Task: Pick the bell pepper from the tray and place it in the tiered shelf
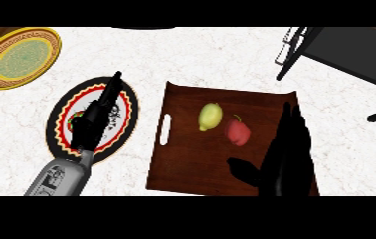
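White marbled counter (191, 59). Dark brown tray (191, 173) sits at its near middle, a slot handle on its left rim. Black tiered shelf (330, 51) at the far right corner, only partly in view. Black, red and yellow patterned plate (66, 113) lies left of the tray; gold-rimmed plate (26, 56) at the far left edge.

Right hand (286, 153) over the tray's right side, fingers straight, thumb spread, holding nothing; it stands just right of the pepper. Left hand (95, 118) rests above the patterned plate, fingers extended, empty.

Yellow lemon (210, 116) on the tray, just left of the red bell pepper (236, 132); whether the two touch, cannot tell. Pepper lies mid-tray.
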`<state>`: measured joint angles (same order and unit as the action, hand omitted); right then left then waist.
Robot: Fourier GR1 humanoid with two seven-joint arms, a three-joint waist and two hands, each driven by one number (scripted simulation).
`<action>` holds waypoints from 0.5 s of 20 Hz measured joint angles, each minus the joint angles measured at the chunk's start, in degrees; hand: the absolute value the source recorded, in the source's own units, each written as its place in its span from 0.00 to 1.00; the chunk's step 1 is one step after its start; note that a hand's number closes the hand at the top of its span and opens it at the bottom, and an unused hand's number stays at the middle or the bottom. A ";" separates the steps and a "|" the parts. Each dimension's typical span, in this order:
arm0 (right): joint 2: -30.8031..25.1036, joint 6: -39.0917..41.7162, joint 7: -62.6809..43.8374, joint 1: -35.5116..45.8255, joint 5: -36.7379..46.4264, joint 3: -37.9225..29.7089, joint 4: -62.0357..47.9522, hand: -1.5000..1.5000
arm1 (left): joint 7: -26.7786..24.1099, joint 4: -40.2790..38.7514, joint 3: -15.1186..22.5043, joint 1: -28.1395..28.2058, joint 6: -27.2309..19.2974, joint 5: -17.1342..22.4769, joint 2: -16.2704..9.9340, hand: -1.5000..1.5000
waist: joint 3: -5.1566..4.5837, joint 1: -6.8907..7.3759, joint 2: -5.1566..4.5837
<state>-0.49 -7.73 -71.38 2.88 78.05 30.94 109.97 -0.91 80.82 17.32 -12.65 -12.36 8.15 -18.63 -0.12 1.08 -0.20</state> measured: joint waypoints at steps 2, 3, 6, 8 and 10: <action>-0.01 0.57 -0.05 1.19 -0.77 -0.95 -0.46 0.00 | 0.19 -0.15 -0.18 -0.23 -0.13 -0.14 0.20 0.50 | 0.01 -0.19 0.05; -0.01 0.73 -0.05 1.76 -1.09 -1.49 -1.09 0.00 | 0.37 -0.20 -0.20 -0.43 -0.23 -0.28 0.32 0.50 | 0.01 -0.22 0.06; -0.01 0.87 0.00 2.51 -1.94 -2.13 -2.82 0.00 | 0.19 -0.60 -0.45 -0.34 -0.17 -0.45 0.56 0.50 | 0.02 -0.34 0.08; -0.02 1.18 -0.01 3.27 -2.51 -2.81 -3.75 0.00 | 0.34 -0.18 -0.01 0.07 -0.45 -0.91 0.96 0.50 | 0.03 -0.30 0.13; -0.02 1.07 0.03 3.64 -3.04 -3.29 -5.14 0.00 | 0.46 -0.02 0.03 0.09 -0.64 -1.08 1.33 0.50 | 0.04 -0.28 0.13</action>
<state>-0.51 -6.66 -71.36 6.52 75.01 27.65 104.83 -0.45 80.80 17.35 -12.55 -13.00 7.08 -17.30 -0.08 0.80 -0.07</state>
